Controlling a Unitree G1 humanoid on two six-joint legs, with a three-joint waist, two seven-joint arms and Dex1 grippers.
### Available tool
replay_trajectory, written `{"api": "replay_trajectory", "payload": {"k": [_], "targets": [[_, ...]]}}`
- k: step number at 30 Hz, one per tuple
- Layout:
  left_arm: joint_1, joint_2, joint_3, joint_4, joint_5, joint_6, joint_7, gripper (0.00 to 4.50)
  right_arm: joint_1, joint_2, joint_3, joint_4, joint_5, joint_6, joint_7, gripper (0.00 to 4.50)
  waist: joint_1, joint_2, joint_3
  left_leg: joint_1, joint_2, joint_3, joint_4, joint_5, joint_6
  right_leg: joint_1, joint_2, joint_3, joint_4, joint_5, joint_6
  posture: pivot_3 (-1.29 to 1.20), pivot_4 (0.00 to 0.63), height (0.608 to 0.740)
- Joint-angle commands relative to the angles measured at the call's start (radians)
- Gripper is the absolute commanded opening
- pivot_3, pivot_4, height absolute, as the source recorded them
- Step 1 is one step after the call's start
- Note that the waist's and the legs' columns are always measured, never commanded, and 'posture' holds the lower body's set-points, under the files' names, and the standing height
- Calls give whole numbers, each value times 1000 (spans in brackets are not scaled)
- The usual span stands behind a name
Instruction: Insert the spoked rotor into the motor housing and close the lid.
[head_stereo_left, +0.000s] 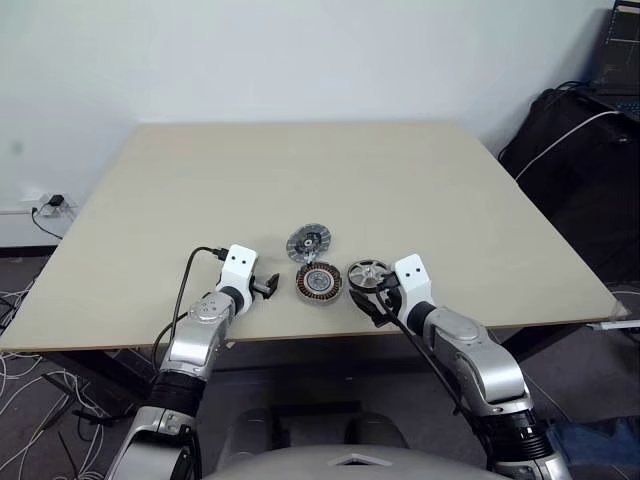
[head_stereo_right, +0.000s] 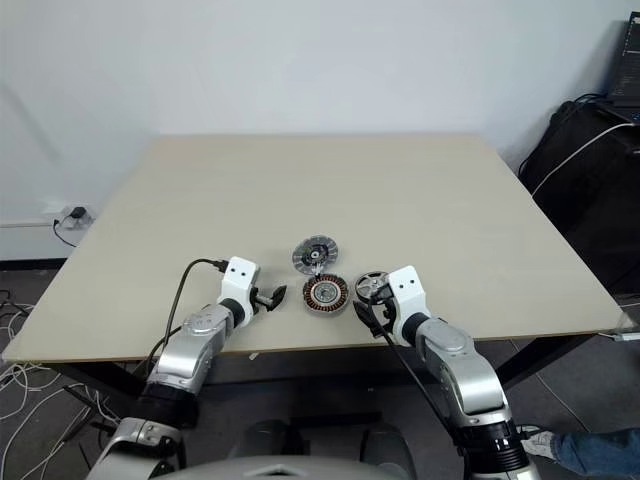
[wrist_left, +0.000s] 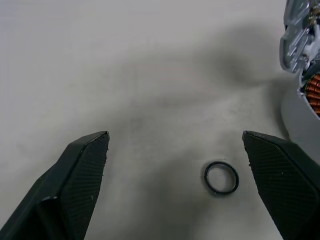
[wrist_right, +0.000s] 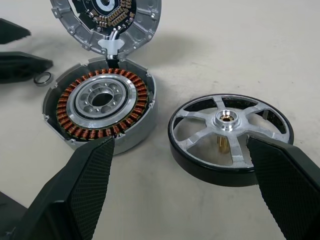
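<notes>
Rotor (wrist_right: 230, 135): rigid metal, judged fairly heavy, smooth-rimmed; to be gripped across rim | lies beside housing (wrist_right: 100, 107), apart | both end effectors, right (wrist_right: 182, 195) and left (wrist_left: 175, 185), released, nothing held.

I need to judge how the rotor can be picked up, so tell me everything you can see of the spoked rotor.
The spoked rotor is a small wheel with a glossy black rim and silvery, metal-looking spokes meeting at a round hub with a brass-coloured centre; a brass shaft shows beneath the hub through the gaps. It lies flat on the table, beside the motor housing with a gap between them. It sits just ahead of the open right gripper, whose fingers do not touch it. Nothing else rests on it.
</notes>
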Motion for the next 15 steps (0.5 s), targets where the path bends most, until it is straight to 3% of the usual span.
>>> {"api": "replay_trajectory", "payload": {"k": [1,12,15], "targets": [[-28,-8,-9,18,8,-27,-18,4500,0,2,-23,-43,6,-12,-8,4489,0,0,0,0,0,0,0,0,0,0,0,0,0,0,0,0,0,740],[7,9,-54,3,61,22,-27,4500,-4,9,-16,-46,7,-6,-20,4489,0,0,0,0,0,0,1,0,0,1,0,0,0,2,0,0,0,740],[17,12,-58,-5,74,33,-15,3909,-6,10,-13,-44,6,-6,-19,4500,-1,0,0,0,1,0,1,0,0,1,0,0,0,2,0,0,0,740]]}}
